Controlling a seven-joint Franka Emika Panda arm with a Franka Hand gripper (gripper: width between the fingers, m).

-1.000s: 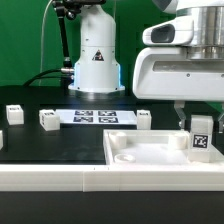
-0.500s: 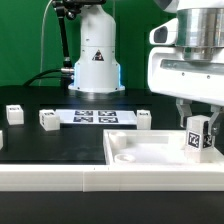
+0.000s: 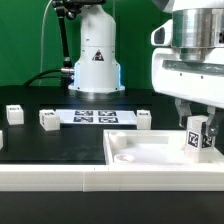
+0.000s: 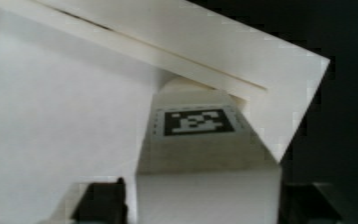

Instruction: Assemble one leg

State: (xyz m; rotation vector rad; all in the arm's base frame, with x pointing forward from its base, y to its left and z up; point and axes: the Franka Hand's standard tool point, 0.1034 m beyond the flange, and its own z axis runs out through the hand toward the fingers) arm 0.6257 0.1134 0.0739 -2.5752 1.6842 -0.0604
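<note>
In the exterior view the gripper is cut off by the top and right edges, and the leg hides the gap between its fingers. In the wrist view the leg runs out of the picture, and the fingertips are dark and blurred.

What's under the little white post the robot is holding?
The leg stands in the jaws on the flat white panel, near its corner on the exterior view's right.

Bright, even room light w/ soft shadows on the black table. Exterior view low-res, slightly soft. Wrist view blurry, whites near blown out, dark corners.
</note>
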